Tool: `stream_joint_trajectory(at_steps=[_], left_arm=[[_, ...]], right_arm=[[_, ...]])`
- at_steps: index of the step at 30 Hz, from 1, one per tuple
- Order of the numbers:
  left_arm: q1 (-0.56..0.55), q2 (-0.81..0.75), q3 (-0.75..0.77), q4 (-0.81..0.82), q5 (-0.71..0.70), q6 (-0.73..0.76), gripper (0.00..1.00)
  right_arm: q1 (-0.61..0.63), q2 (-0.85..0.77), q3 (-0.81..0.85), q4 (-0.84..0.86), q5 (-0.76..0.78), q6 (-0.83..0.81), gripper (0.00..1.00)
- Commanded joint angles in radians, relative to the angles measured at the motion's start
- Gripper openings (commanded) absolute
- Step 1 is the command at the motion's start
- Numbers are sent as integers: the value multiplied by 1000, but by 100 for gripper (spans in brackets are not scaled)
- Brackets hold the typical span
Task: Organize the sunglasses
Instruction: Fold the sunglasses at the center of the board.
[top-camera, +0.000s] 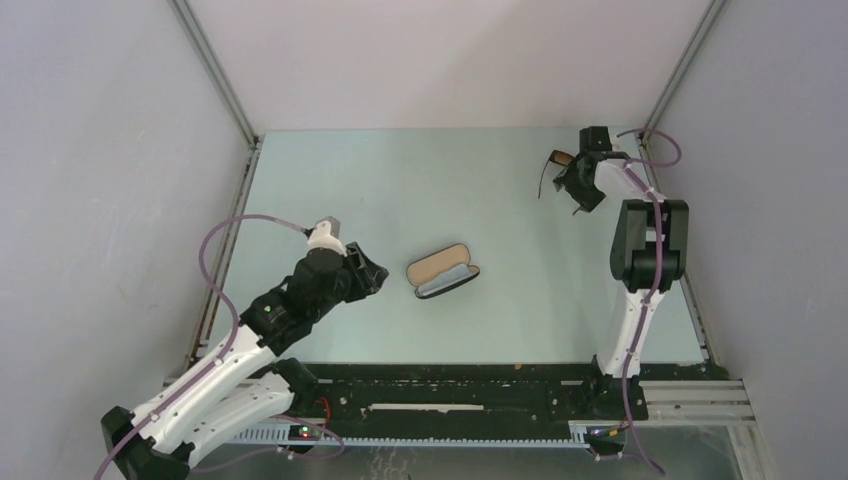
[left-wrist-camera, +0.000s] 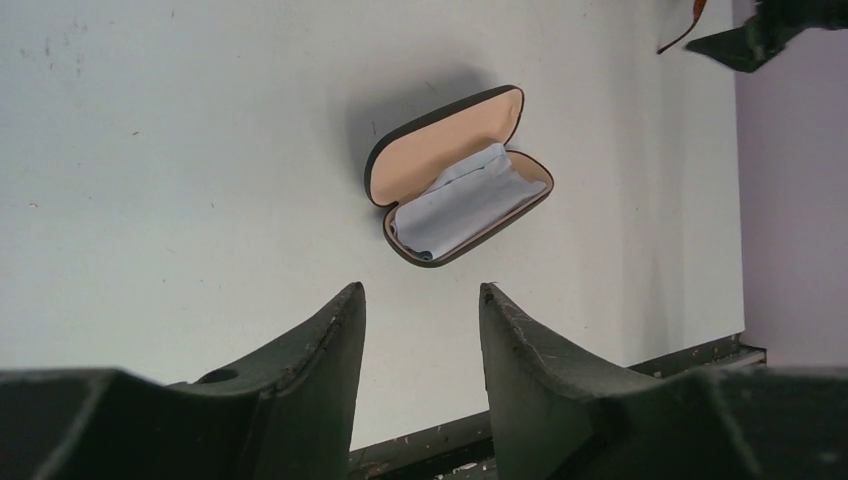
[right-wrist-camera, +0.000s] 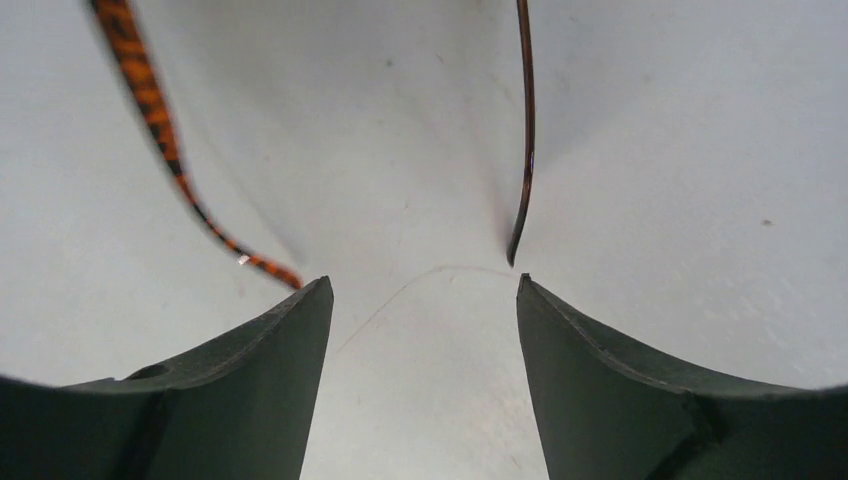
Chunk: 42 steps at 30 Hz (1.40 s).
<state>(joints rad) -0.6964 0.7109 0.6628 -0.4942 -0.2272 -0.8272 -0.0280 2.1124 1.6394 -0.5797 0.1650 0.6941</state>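
The sunglasses (top-camera: 556, 160) lie at the far right back of the table, temple arms unfolded. My right gripper (top-camera: 574, 180) is right by them, open and empty. In the right wrist view its fingertips (right-wrist-camera: 423, 283) are apart, with the tortoise-brown left temple arm (right-wrist-camera: 165, 140) and the right temple arm (right-wrist-camera: 525, 130) ending just ahead of them; the lenses are out of that view. My left gripper (top-camera: 375, 275) is open and empty, just left of the open black case (top-camera: 443, 271). In the left wrist view the case (left-wrist-camera: 460, 175) lies ahead of the gripper (left-wrist-camera: 422, 290).
The case has tan lining and holds a pale blue cloth (left-wrist-camera: 460, 205). Grey walls and metal rails (top-camera: 215, 75) close in the table on the left, back and right. The black front rail (top-camera: 450, 385) runs along the near edge.
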Motion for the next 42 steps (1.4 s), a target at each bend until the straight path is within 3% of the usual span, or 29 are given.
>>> stream_joint_trajectory(at_steps=[1, 5, 9, 14, 20, 23, 25, 30, 34, 38, 42], left_arm=[[-5, 38, 58, 40, 24, 41, 50], [-4, 54, 67, 51, 32, 43, 50], [-5, 43, 64, 51, 30, 43, 50], [-5, 39, 60, 43, 34, 45, 50], [-4, 44, 50, 46, 40, 39, 49], [-5, 46, 47, 50, 39, 41, 49], [-5, 51, 51, 51, 36, 47, 49], [-4, 75, 72, 53, 41, 65, 49], [-5, 101, 96, 64, 53, 79, 49], [-4, 142, 128, 84, 68, 89, 49], [-4, 202, 204, 80, 62, 122, 50]], right_arm=[[-26, -150, -32, 120, 44, -72, 79], [-54, -80, 32, 50, 87, -109, 83], [-73, 65, 201, -100, 100, -132, 85], [-89, 100, 200, -94, 93, -140, 84], [-93, 110, 197, -71, 30, -173, 62], [-90, 98, 167, -53, 10, -192, 44], [-89, 76, 123, -29, -7, -207, 34], [-83, 20, 3, 11, -49, -248, 22], [-74, -71, -121, 53, -57, -229, 0], [-41, -227, -317, 127, -100, -185, 0], [69, -343, -447, 97, -14, -259, 0]])
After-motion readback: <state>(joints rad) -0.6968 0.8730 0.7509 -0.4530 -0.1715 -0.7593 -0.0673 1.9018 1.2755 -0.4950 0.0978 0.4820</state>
